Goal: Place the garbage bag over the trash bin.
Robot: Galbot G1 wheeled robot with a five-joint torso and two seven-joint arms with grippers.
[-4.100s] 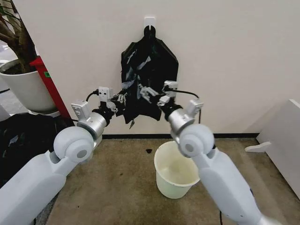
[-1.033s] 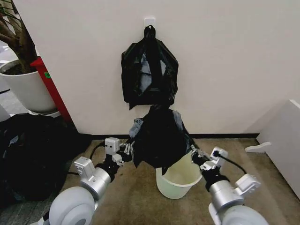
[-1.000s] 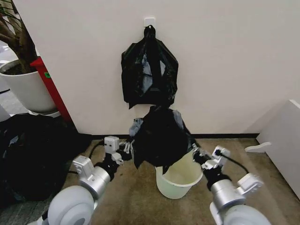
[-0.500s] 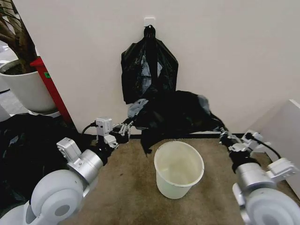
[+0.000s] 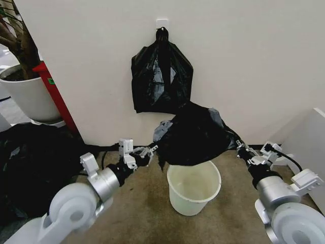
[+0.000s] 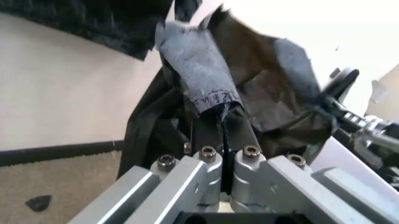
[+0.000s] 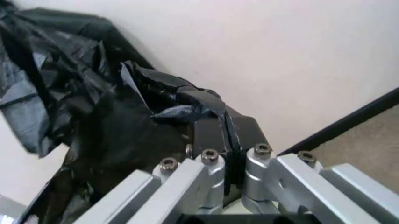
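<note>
The garbage bag [image 5: 195, 134], thin glossy black plastic, hangs puffed up just above the trash bin [image 5: 193, 190], a cream-white round bucket on the carpet. My left gripper [image 5: 152, 149] is shut on the bag's left edge, left of the bin's rim. My right gripper [image 5: 237, 147] is shut on the bag's right edge, to the right of the bin. In the left wrist view the bag [image 6: 249, 93] is pinched between closed fingers [image 6: 212, 163]. The right wrist view shows the same grip on the bag [image 7: 124, 126], with the fingers [image 7: 215, 163] pressed together.
A thicker black bag bundle [image 5: 161, 76] hangs from a wall hook above the bin. A dark heap of bags [image 5: 35, 162] lies at the left, beside a red post [image 5: 53, 94] and a white plant pot [image 5: 25, 91]. A white cabinet [image 5: 310, 147] stands at the right.
The bag went from held partly over the bin to stretched wide behind it, and now hangs bunched above the rim. Both grippers have come closer together again, still holding its edges.
</note>
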